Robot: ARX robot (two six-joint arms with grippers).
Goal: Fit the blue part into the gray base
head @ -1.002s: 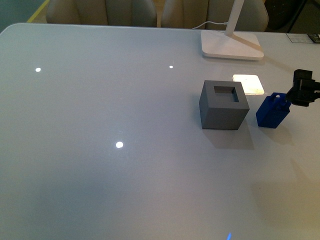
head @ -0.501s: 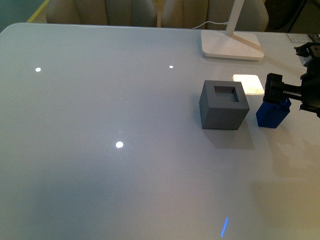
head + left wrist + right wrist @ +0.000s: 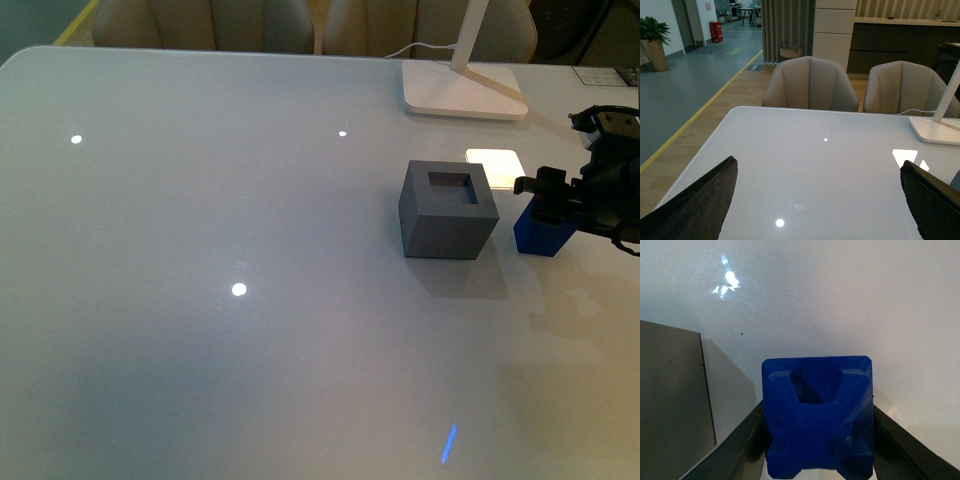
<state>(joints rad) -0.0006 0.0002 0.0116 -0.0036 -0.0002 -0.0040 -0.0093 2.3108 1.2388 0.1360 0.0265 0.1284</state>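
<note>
We are watching the right gripper (image 3: 552,198) hanging low over the blue part (image 3: 540,236). The part is standing on the white table (image 3: 250,380) just to the right of the gray base (image 3: 447,218), near it but not touching. The base is sitting upright with its square hole facing up.

In the right wrist view, the part is sitting squarely between the two dark fingers (image 3: 732,452), with its loop handle turned toward the camera. The fingers are lying along two opposite sides of it with no gap showing. We are not able to tell whether they are pinching it or only flanking it.

The left gripper (image 3: 817,165) is holding its fingers spread wide above the table, gripping nothing. A white lamp base (image 3: 463,92) is standing behind the gray base.
</note>
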